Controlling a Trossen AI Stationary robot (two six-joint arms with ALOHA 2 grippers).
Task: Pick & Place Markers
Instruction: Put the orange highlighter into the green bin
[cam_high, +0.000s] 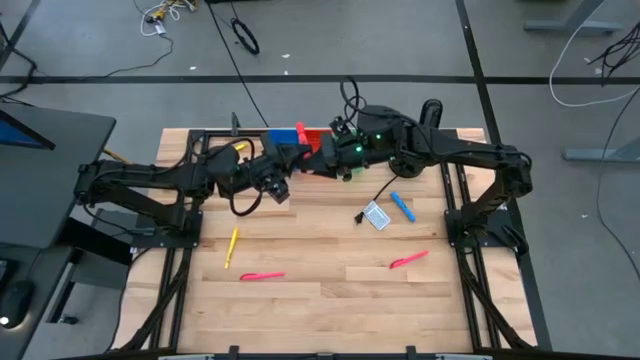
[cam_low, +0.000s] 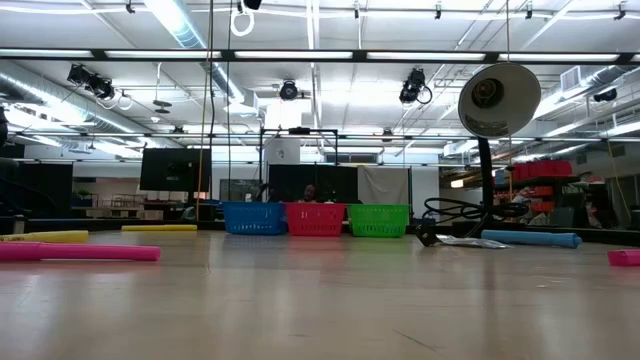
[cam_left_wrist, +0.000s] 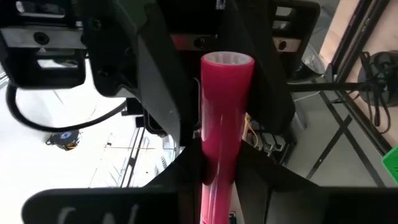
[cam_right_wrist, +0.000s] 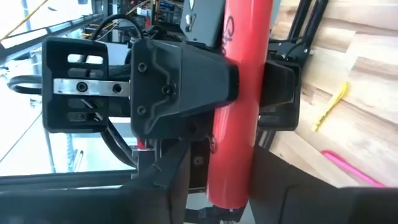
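Observation:
High above the far middle of the table my two grippers meet nose to nose, in front of the bins. My left gripper (cam_high: 290, 162) (cam_left_wrist: 219, 183) is shut on a red-pink marker (cam_left_wrist: 227, 118) (cam_right_wrist: 239, 93). My right gripper (cam_high: 324, 158) (cam_right_wrist: 230, 190) is open. Its fingers (cam_left_wrist: 168, 93) stand close on either side of the marker's free part, and I cannot tell whether they touch it. Other markers lie flat on the table: a yellow one (cam_high: 232, 246), a pink one (cam_high: 262, 276), another pink one (cam_high: 409, 259) and a blue one (cam_high: 401, 206). My left gripper pinches the red-pink marker between its two fingers (cam_right_wrist: 186, 74), about the middle of its length (cam_right_wrist: 245, 84). The fingers lie across the marker, which sticks out of them on both sides. It is lifted clear of the table.
A blue bin (cam_low: 253, 218), a red bin (cam_low: 316, 218) and a green bin (cam_low: 379, 219) stand in a row at the table's far edge. A small white-and-blue card (cam_high: 377, 216) with a cable lies right of the middle. The wooden table top (cam_high: 320, 300) is bare toward its near edge.

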